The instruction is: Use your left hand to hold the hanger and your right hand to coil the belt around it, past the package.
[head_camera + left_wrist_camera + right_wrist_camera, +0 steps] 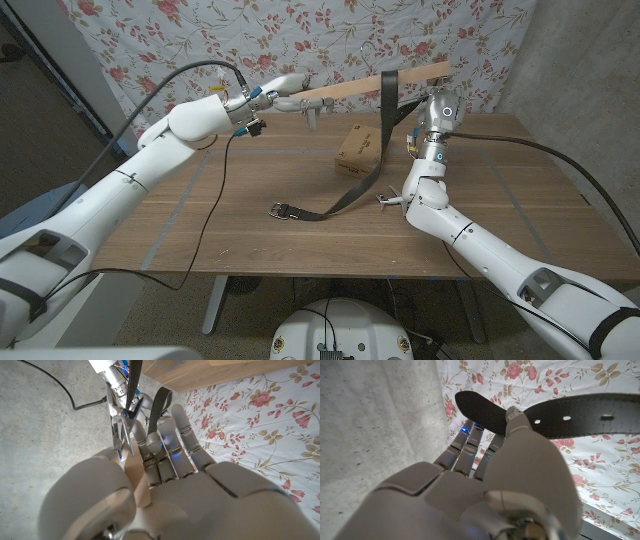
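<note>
Belt (385,105) over hanger (370,85) | left robot hand (283,93) grips hanger | right robot hand (432,103) pinches belt

Hanger (370,86): pale unfinished-looking wood, smooth, with a thin bright metal hook (371,47).
Belt (372,165): black, matt, leather-like strap; shiny metal buckle (279,210).
Package (357,148): brown cardboard, matt.
Table (250,240): wood-grain top, satin.
Hands: smooth, glossy grey-white plastic.
Backdrop (200,35): floral printed cloth.
</note>
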Controlling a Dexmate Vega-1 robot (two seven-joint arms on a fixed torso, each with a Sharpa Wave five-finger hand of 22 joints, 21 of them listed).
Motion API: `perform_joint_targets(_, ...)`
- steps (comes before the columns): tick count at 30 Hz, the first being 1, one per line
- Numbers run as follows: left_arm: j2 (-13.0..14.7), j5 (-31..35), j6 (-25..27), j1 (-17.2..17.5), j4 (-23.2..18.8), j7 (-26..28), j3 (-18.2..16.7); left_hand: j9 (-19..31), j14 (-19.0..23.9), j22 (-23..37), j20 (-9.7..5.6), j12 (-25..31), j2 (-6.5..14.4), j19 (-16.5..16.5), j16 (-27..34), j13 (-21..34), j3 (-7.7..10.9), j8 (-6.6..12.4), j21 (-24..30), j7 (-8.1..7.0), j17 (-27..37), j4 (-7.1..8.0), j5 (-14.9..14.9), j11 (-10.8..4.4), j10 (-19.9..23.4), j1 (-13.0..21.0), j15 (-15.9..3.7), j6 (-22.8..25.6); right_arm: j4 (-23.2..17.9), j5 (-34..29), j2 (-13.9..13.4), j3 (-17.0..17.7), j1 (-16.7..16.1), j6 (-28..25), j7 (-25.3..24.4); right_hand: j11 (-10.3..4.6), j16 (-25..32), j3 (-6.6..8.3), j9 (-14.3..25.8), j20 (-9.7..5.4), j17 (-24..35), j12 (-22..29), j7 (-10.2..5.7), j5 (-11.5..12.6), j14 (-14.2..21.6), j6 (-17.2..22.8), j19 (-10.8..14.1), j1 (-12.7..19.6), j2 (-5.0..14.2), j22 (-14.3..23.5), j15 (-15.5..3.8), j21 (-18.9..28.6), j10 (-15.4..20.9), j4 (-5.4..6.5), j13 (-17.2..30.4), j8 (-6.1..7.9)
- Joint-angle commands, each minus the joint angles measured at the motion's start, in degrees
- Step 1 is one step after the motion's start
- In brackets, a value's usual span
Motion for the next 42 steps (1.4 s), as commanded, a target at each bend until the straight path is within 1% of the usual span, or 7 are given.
perform_joint_targets(1,-2.0,3.17,-0.24,-2.87,2.88,2.38,1.93,0.17,0.66,-0.01,0.25,0.24,0.4,0.21,0.38,0.08,0.04,0.32,0.53,0.41,0.36,-0.09,0.07,0.36,0.1,0.23,-0.44,-0.06,-1.37,5.43,2.93,5.0,-8.62,1.94,-7.29,-0.3,-0.19,-0.45,0.05,-3.54,0.38,-0.08,0.14,0.3,0.64,0.76,0.02,0.19,-0.16,-0.03,-9.33,0.33,0.58,-0.12,0.18,0.14)
perform_joint_targets(11,-4.3,3.82,-4.6,-3.21,6.6,5.35,2.11,0.34,0.76,-0.1,0.16,0.23,0.43,0.19,0.23,0.09,-0.06,0.57,0.74,0.05,0.12,-0.09,-0.02,0.05,0.19,0.32,-0.48,-0.19,-0.95,0.22,13.77,15.91,-18.05,10.53,-7.29,-0.27,-0.29,-0.82,0.28,-3.55,0.62,-0.19,0.51,0.46,0.62,0.82,-0.21,0.62,-0.17,-0.03,-9.34,0.48,0.74,-0.28,0.25,0.31)
perform_joint_targets(18,-4.96,4.13,-3.55,-5.07,7.76,3.67,3.64,0.39,0.69,-0.29,0.1,0.22,0.45,0.16,0.47,0.08,-0.13,0.73,0.81,0.07,0.49,-0.04,-0.08,0.06,0.17,0.35,-0.57,-0.29,1.08,-16.1,33.83,32.36,-26.63,30.06,-7.29,-0.22,-0.23,-1.08,0.43,-3.62,0.86,-0.2,0.72,0.58,0.82,0.93,-0.4,0.88,-0.13,-0.02,-9.36,0.59,0.93,-0.36,0.35,0.43)
perform_joint_targets(25,-5.52,4.78,-1.95,-7.0,8.11,2.02,5.07,-0.04,0.61,-0.36,0.03,0.2,0.49,0.11,0.7,0.09,-0.18,0.8,0.94,0.22,0.63,-0.01,-0.13,0.09,0.1,0.38,-0.57,0.16,-1.92,-25.78,49.49,43.74,-32.59,47.57,-7.29,-0.17,-0.19,-1.33,0.63,-3.68,1.11,-0.27,0.88,0.69,0.99,0.75,-0.49,1.09,-0.01,-0.02,-9.36,0.74,0.93,-0.37,0.46,0.47)
perform_joint_targets(28,-5.89,4.92,-1.81,-7.57,8.46,1.83,5.43,-0.01,0.58,-0.42,0.08,0.2,0.5,0.12,0.77,0.08,-0.2,0.85,0.97,0.19,0.64,0.0,-0.15,0.1,0.1,0.38,-0.58,0.11,-5.13,-18.32,47.11,40.41,-36.41,51.71,-7.29,-0.15,-0.27,-1.47,0.79,-3.75,1.2,-0.32,0.92,0.74,0.86,0.63,-0.53,1.22,0.04,-0.02,-9.37,0.82,0.91,-0.39,0.51,0.53)
perform_joint_targets(35,-6.9,5.16,-2.11,-8.87,9.44,1.12,6.46,0.07,0.75,-0.46,0.03,0.2,0.5,0.02,0.22,0.09,-0.28,1.03,1.14,0.0,-0.11,0.0,-0.21,0.17,0.12,0.41,-0.55,-0.07,-14.99,4.73,30.53,30.19,-45.09,59.05,0.21,-0.05,-0.58,-1.9,1.36,-3.61,1.48,-0.57,0.87,0.87,0.29,0.12,-0.52,1.36,0.36,0.01,-9.39,1.12,0.58,-0.28,0.68,0.71)
perform_joint_targets(42,-7.33,5.23,-1.96,-9.69,9.37,0.03,7.33,0.05,0.69,-0.7,0.07,0.22,0.56,0.11,0.45,0.09,-0.32,1.0,1.18,0.09,0.36,0.01,-0.27,0.12,0.17,0.44,-0.58,-0.51,-13.12,14.39,22.23,25.56,-45.74,72.9,-4.98,-0.04,-0.76,-2.18,1.3,-3.34,1.66,-0.8,0.75,0.94,-0.04,-0.07,-0.65,1.39,0.61,0.03,-9.39,1.27,0.21,-0.16,0.77,0.61)
